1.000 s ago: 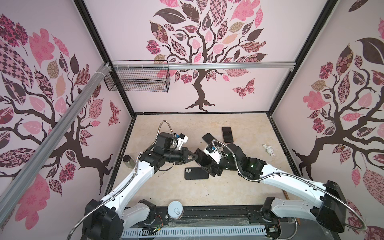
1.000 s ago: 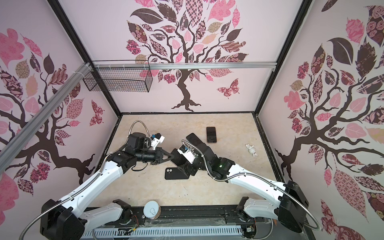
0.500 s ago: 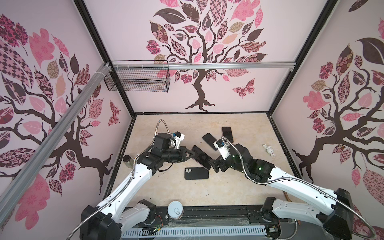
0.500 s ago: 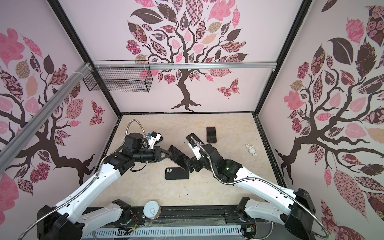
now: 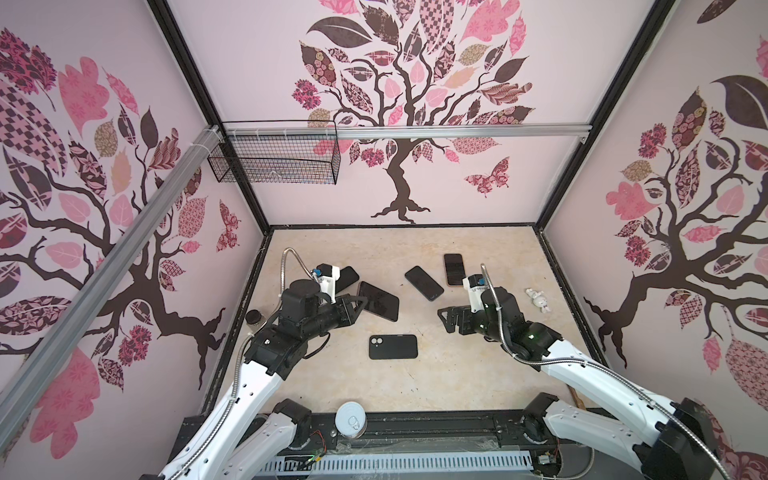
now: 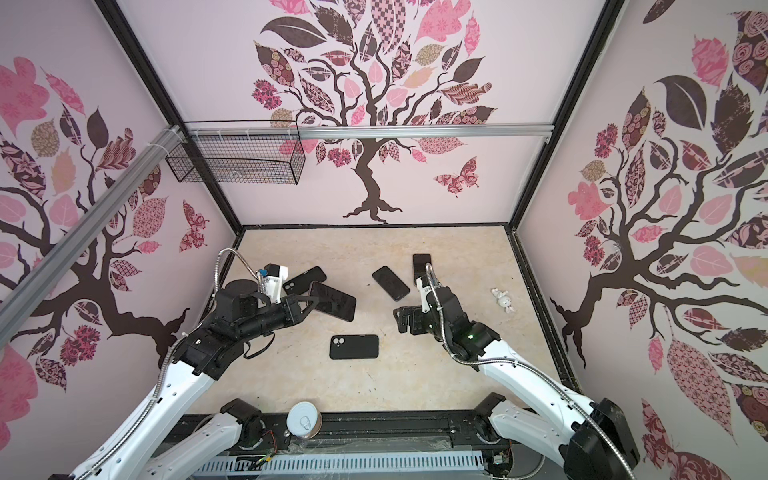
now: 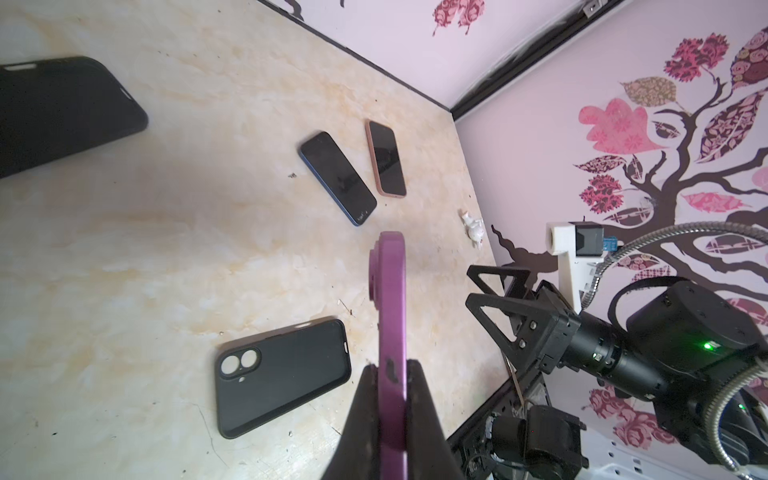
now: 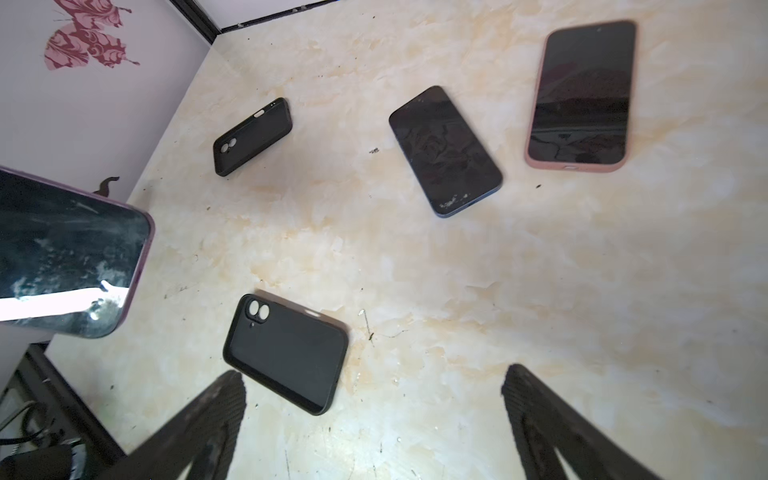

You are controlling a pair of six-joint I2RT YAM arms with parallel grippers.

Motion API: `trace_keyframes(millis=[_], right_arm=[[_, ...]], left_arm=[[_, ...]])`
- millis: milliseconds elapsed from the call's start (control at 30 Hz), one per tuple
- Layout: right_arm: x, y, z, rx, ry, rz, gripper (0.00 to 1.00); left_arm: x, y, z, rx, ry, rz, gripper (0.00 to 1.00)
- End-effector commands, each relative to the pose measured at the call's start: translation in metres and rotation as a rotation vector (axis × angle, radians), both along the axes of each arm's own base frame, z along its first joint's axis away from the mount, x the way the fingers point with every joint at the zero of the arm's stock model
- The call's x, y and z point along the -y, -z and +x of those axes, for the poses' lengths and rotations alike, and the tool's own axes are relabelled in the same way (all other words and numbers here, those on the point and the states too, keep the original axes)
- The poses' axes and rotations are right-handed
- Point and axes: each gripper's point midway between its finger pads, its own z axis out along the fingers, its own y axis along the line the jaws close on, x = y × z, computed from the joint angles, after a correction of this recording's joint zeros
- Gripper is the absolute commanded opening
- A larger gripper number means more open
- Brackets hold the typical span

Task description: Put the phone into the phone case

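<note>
Your left pincer point(image 5: 360, 302) is clenched on the purple phone point(image 5: 379, 306), gripping it by one short end and holding it off the tabletop point(image 5: 478, 374). In the left wrist view the phone is edge-on: a slim slab with a matte purple rim, rounded corners and a raised camera bump. The right wrist view shows its glossy black glass, smeared and catching glare. Your right pincer point(image 5: 446, 320) is released, its ribbed black jaws spread wide with nothing between them.

The tabletop is a cream, marbled sheet, scuffed and speckled with dark marks.

You have three phones in all:
- The purple one in your grip.
- A dark blue phone point(image 5: 424, 283) lying screen up, its glass smudged.
- A third seated in a soft pink case point(image 5: 454, 269), just beside the blue one.

That makes three cases, two of them matte black with rounded corners and twin round camera holes. The middle black case point(image 5: 392, 347) lies flat between your two arms, hollow side up, with the pale tabletop showing through its holes. The far black case point(image 5: 347, 278) lies near the left arm's wrist, partly hidden behind it.

There is also one small white figurine point(image 5: 539, 300) near the right wall. One round tin with a pull-tab lid point(image 5: 351, 419) stands at the front rail. One black wire-mesh basket point(image 5: 274, 164) hangs on the back wall.
</note>
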Motion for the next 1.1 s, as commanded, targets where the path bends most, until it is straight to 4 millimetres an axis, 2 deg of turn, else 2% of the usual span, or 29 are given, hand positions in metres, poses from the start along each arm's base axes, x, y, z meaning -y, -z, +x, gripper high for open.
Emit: trace_keyframes(millis=[0, 200, 400, 633, 900, 1067], right_arm=[[-0.031, -0.013, -0.012, -0.038, -0.115, 0.18, 0.99], [-0.065, -0.035, -0.028, -0.042, -0.295, 0.402, 0.88], [-0.085, -0.064, -0.046, -0.02, -0.446, 0.627, 0.71], [-0.085, -0.091, -0.052, 0.03, -0.491, 0.807, 0.68], [-0.085, -0.116, -0.052, 0.081, -0.517, 0.895, 0.6], [-0.088, -0.125, -0.05, 0.083, -0.534, 0.942, 0.55]], left_arm=[[-0.011, -0.011, 0.006, 0.07, -0.075, -0.023, 0.0], [-0.008, -0.027, -0.001, 0.127, -0.037, -0.042, 0.0], [0.008, -0.046, -0.01, 0.182, 0.06, -0.133, 0.0], [0.022, -0.061, -0.017, 0.212, 0.142, -0.249, 0.0], [0.028, -0.072, -0.027, 0.254, 0.194, -0.339, 0.0], [0.032, -0.077, -0.031, 0.266, 0.227, -0.396, 0.0]])
